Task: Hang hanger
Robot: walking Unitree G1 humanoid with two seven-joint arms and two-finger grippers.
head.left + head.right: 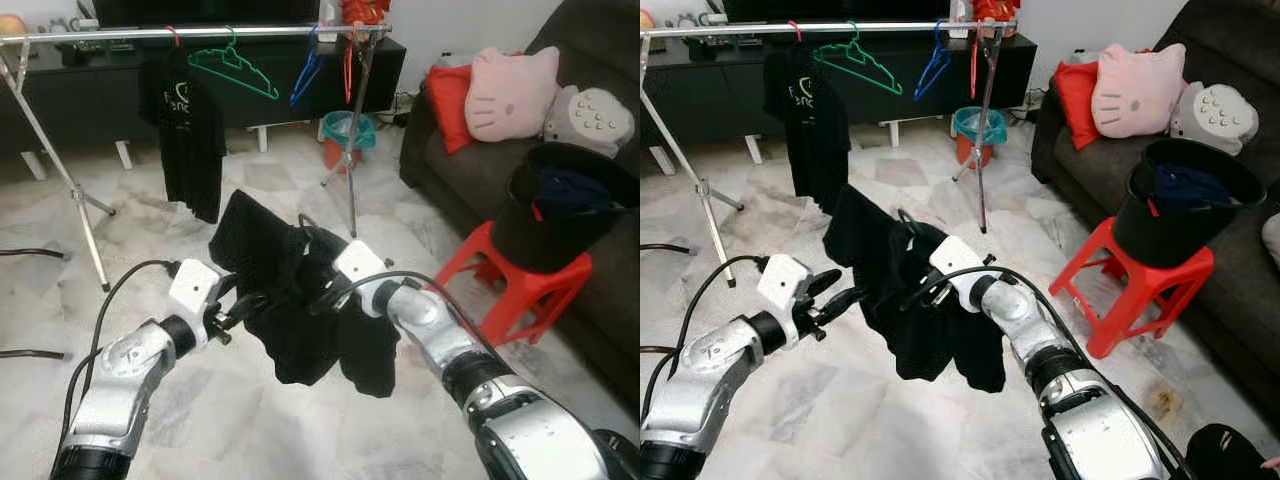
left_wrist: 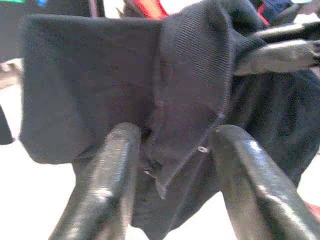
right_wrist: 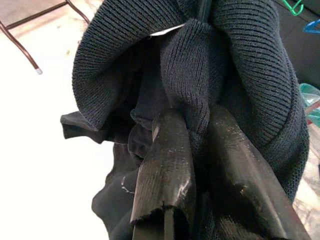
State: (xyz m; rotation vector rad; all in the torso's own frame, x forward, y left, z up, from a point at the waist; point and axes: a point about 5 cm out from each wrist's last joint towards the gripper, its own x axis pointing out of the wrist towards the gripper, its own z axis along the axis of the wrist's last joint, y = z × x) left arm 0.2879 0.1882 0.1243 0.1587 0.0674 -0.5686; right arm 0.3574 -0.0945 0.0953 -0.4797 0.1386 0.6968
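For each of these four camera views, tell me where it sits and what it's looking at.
Left eye view: on the head, looking down at the black garment, the clothes rail behind; both arms show.
Right eye view: same scene, shifted sideways.
Left wrist view: along the left gripper at the garment.
Right wrist view: along the right gripper, clamped on the garment.
All share the garment.

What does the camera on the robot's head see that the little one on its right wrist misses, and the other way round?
Of the two, only the left eye view takes in the room: the top bar of the drying rail, the red stool and the sofa. Only the right wrist view shows, close up, the right gripper with its fingers pinched on ribbed knit. Both show the black garment held between the arms.
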